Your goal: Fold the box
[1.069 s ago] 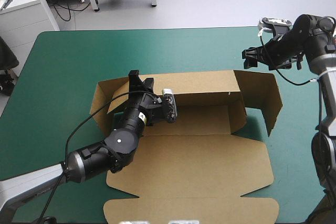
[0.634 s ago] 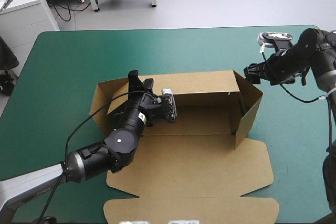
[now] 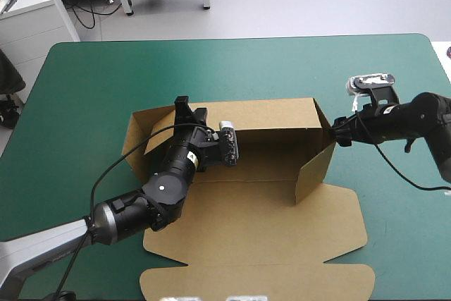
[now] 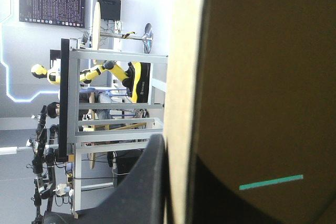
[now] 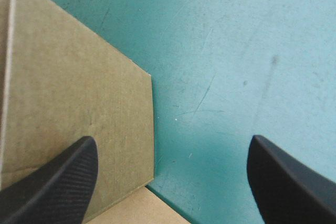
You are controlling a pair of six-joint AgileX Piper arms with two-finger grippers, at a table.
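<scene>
Brown board takes up the centre of the high view: the box (image 3: 254, 223) sits half built on the teal-green cover (image 3: 91, 82). Its back wall (image 3: 268, 114) stands upright across the middle of the frame and its wide front panels lie flat toward the bottom edge. The biggest change is at the right of the frame. Earlier the side wall (image 3: 317, 167) there stood swung out to the right, away from the base, and just before it had come halfway round. Now it is turned farther inward, slanting from the back wall's right corner down and left over the base. The right gripper (image 3: 338, 134) has come down with it, from the upper right of the frame to the wall's outer face near its top corner, where it seems to touch the board. In the right wrist view its black fingers (image 5: 52, 187) are spread wide, one over the brown board at the lower left of the frame, the other over bare cover at the lower right. The left gripper (image 3: 189, 108) has not moved: it stays left of centre in the high view, pinching the back wall's top edge. The left wrist view shows that edge as a pale strip running up the frame, with a black finger (image 4: 147, 187) pressed against it at the lower left. The flap at the box's left end remains opened outward.
</scene>
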